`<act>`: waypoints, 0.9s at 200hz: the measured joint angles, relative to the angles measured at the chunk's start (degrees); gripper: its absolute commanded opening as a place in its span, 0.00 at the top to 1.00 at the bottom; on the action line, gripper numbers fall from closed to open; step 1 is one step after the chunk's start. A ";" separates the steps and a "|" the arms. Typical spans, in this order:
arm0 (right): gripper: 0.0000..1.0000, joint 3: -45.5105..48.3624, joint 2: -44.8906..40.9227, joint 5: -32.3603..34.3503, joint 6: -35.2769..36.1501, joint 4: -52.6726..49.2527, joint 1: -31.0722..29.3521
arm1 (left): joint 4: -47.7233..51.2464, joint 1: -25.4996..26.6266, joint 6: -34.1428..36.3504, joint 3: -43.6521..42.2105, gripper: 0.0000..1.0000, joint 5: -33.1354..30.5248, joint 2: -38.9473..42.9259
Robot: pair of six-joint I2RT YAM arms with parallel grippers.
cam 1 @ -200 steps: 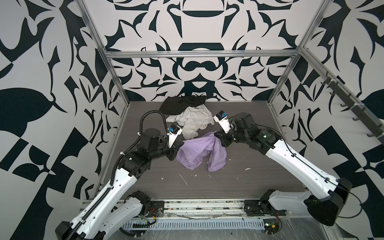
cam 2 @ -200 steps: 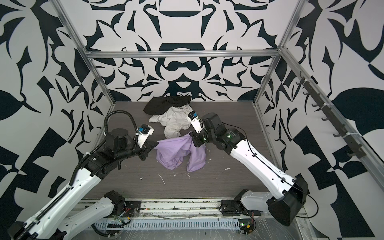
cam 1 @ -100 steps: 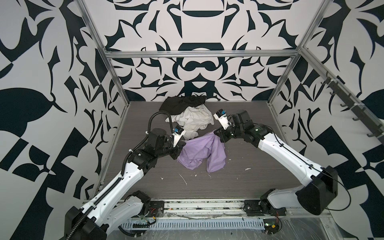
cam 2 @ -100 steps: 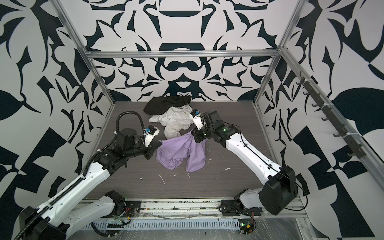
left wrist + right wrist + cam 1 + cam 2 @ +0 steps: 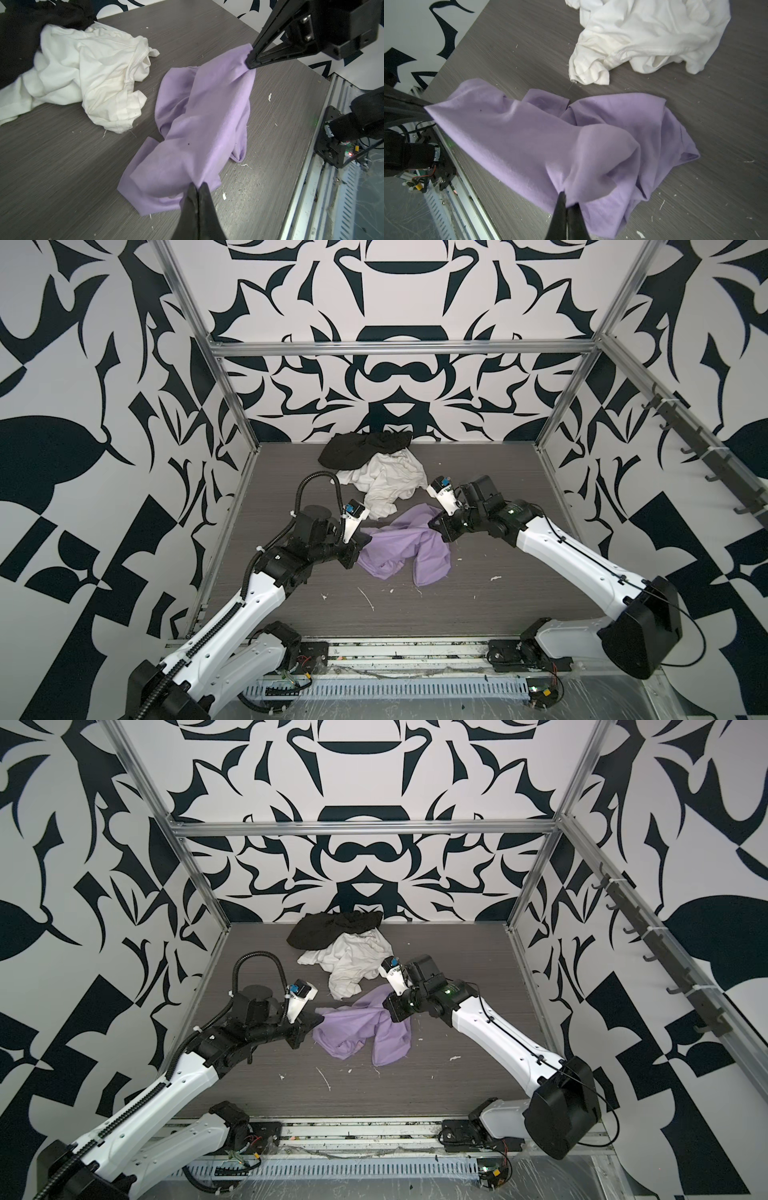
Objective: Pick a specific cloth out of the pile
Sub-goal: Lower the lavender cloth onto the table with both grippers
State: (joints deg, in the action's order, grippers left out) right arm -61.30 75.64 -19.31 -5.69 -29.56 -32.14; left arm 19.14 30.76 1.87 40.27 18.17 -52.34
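**Q:** Where does the light purple soft fabric cloth (image 5: 401,549) lie?
**A:** At frame centre in both top views, on the grey wood-grain table (image 5: 519,593). It is just below the pile (image 5: 374,460) of crumpled off-white garment (image 5: 390,485) and black garment (image 5: 361,448), with a strip of table between.

**Q:** And the claws?
**A:** The left gripper (image 5: 366,538) is clamped on its left edge and the right gripper (image 5: 434,523) on its upper right corner. The fabric is drawn between them.
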 measured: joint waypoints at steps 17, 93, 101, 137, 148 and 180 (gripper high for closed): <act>1.00 1.62 -0.31 0.07 -0.76 0.26 -0.83 | 0.26 0.00 -0.94 -0.63 1.00 0.24 0.02; 1.00 6.08 -0.61 0.22 -3.65 1.38 -2.64 | -0.11 1.92 -5.01 -4.81 1.00 -0.20 0.15; 1.00 6.54 -0.61 0.17 -3.82 1.53 -2.75 | -0.20 1.99 -5.09 -4.81 1.00 -0.26 -0.07; 1.00 8.00 -0.59 0.20 -4.96 1.70 -3.15 | -0.17 3.48 -6.23 -4.61 1.00 -0.98 -2.01; 1.00 8.61 -0.59 0.20 -5.25 1.86 -3.15 | -0.20 4.44 -6.84 -4.50 1.00 -1.55 -3.06; 1.00 10.95 -0.59 0.20 -6.47 2.43 -3.15 | -0.04 7.08 -7.67 -3.82 1.00 -3.58 -6.25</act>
State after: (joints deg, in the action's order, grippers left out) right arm -50.35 75.05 -19.11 -12.16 -27.14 -35.29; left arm 19.09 37.85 -5.80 36.45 14.59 -58.59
